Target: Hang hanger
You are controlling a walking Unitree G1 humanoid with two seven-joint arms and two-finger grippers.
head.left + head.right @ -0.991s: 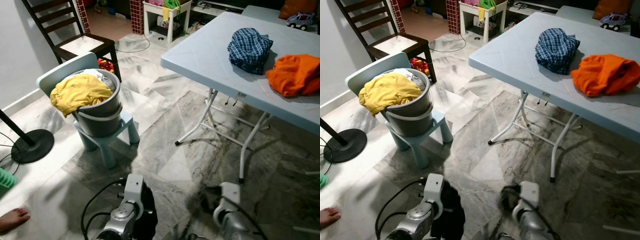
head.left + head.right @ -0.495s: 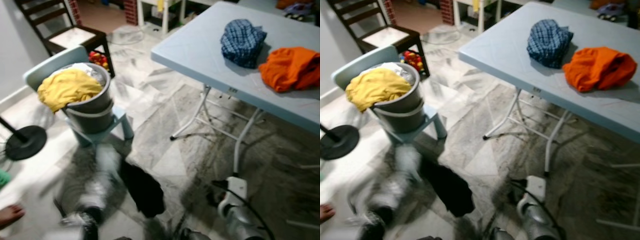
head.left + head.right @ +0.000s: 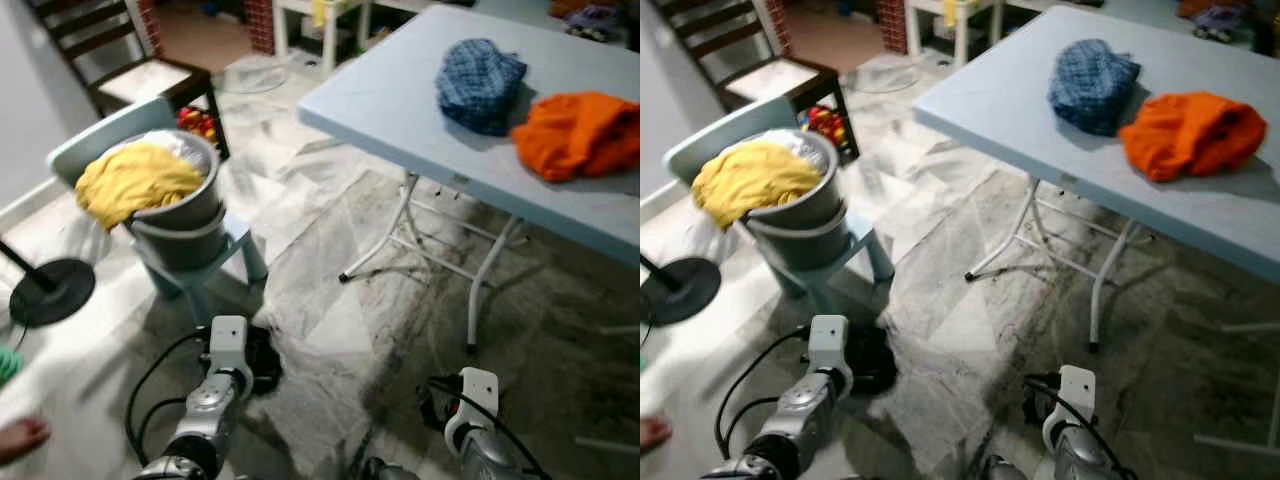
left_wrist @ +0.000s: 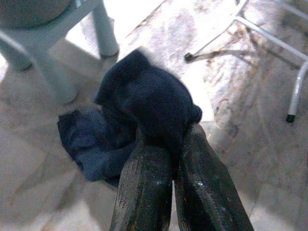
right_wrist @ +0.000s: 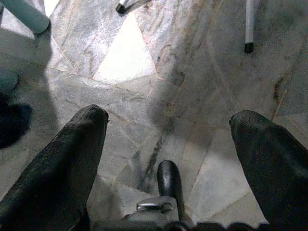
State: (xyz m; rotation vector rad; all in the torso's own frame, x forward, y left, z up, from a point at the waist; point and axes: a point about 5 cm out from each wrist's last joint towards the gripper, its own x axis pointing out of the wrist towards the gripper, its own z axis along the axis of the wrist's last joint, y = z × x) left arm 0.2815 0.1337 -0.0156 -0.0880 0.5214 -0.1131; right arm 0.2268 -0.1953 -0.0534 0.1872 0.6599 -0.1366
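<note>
Shows, at 8 o'clock in the head view, a person's bare foot [image 3: 22, 438] on the floor [image 3: 330, 300], and at 9 o'clock a black round base [image 3: 50, 292]. Finds up at 10 o'clock a pale chair [image 3: 238, 240] bearing a grey bucket [image 3: 190, 215], heaped with yellow cloth [image 3: 135, 180] spilling over the rim; behind it at 11 o'clock, a dark chair [image 3: 150, 75]. Carries the left arm in low at 7 o'clock: left gripper [image 4: 168, 139] pinched tight, fingers [image 4: 144, 183] pressed together on a dark cloth [image 4: 144, 96] bunched over the tips and drooping beside them, above the floor and near the pale chair's legs. Cannot tell where the hanger is. Lies pale and blue from 12 to 3 o'clock, a folding table [image 3: 400, 110] on white legs, with a checked cloth [image 3: 480, 82] at 1 o'clock and an orange cloth [image 3: 575, 130] just beside it at 2 o'clock, the two close, contact unclear. Brings the right arm in at 5 o'clock: right gripper [image 5: 168, 125] spread wide, holding nothing, fingers [image 5: 91, 125] well apart over grey marbled tile, near the foot of a table leg [image 5: 249, 29].
</note>
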